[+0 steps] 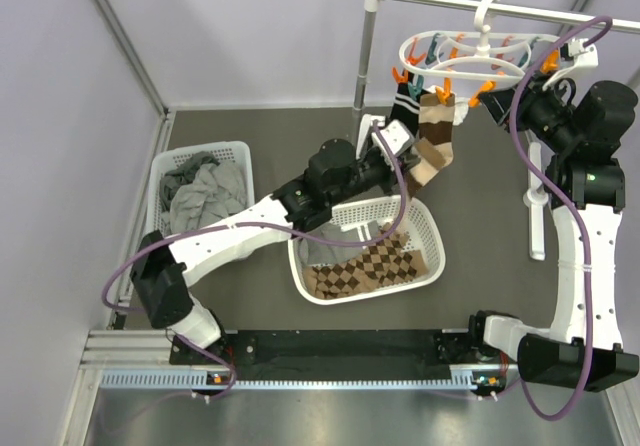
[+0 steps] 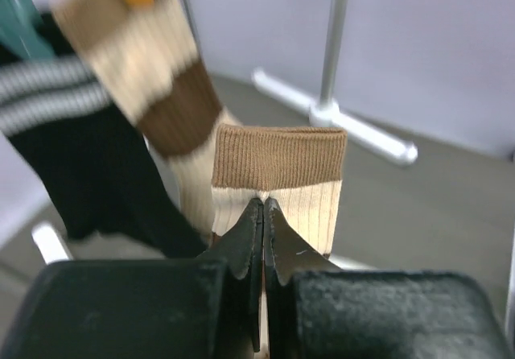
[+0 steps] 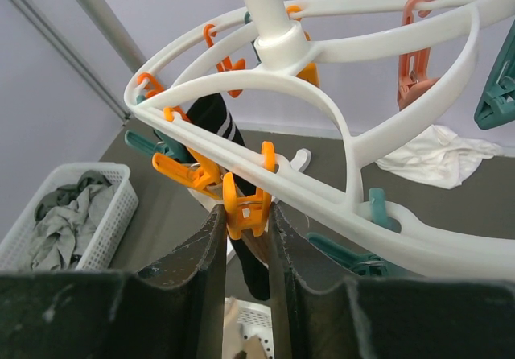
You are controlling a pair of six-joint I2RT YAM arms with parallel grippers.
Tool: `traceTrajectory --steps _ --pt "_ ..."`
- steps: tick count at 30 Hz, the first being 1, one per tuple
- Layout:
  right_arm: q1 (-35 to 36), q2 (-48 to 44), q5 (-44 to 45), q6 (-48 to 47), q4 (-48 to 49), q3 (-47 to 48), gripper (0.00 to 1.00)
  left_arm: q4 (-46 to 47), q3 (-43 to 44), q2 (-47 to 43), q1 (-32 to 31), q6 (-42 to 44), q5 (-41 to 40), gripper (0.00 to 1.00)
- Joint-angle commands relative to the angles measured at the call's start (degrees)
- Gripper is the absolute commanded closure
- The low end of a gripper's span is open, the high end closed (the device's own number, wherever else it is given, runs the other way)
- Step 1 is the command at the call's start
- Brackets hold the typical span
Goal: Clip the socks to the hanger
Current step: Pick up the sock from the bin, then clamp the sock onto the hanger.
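The white oval hanger [image 1: 470, 54] with orange and teal pegs hangs from the rail at the back right. A black sock [image 1: 403, 106] with white stripes and a tan sock [image 1: 437, 126] with brown bands hang from its left pegs. My left gripper [image 2: 263, 202] is shut on another tan sock [image 2: 278, 166], just under its brown cuff, and holds it up beside the hanging pair. My right gripper [image 3: 245, 214] is shut on an orange peg [image 3: 248, 206] at the hanger's [image 3: 322, 109] near rim, squeezing its handles. The black sock [image 3: 213, 121] shows behind that peg.
A white mesh basket [image 1: 240, 151] at the left holds grey garments. A second basket [image 1: 432, 231] in the middle holds a brown diamond-patterned cloth. The rail's upright pole [image 1: 368, 56] stands just left of the hanger. A white cloth [image 3: 434, 158] lies on the floor behind.
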Motion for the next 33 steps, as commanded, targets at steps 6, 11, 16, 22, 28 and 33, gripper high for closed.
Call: traceTrajectory --steps 6,11,16,22,28,33 --pt "-0.52 -0.63 -1.33 -1.47 -0.46 4.33 1.0 10.17 14.67 9.5 0.15 3.23 0.26 1.0" --pt "-0.52 -0.37 -1.5 -1.55 -0.28 4.33 1.0 10.44 19.07 13.9 0.15 4.03 -0.62 1.0" --pt "-0.43 -0.28 -1.85 -1.47 -0.28 4.5 1.0 11.05 22.32 16.54 0.33 4.03 -0.79 1.0" --pt "-0.52 -0.28 -2.29 -1.47 -0.37 4.59 1.0 12.2 25.75 19.26 0.68 3.76 -1.5 1.0" --pt "-0.43 -0.11 -2.56 -1.82 -0.72 4.77 1.0 13.78 27.95 20.94 1.38 3.06 -1.76 1.0" --pt "-0.43 -0.02 -2.91 -1.9 -0.54 4.68 1.0 14.48 29.18 21.64 1.82 2.53 -1.5 1.0"
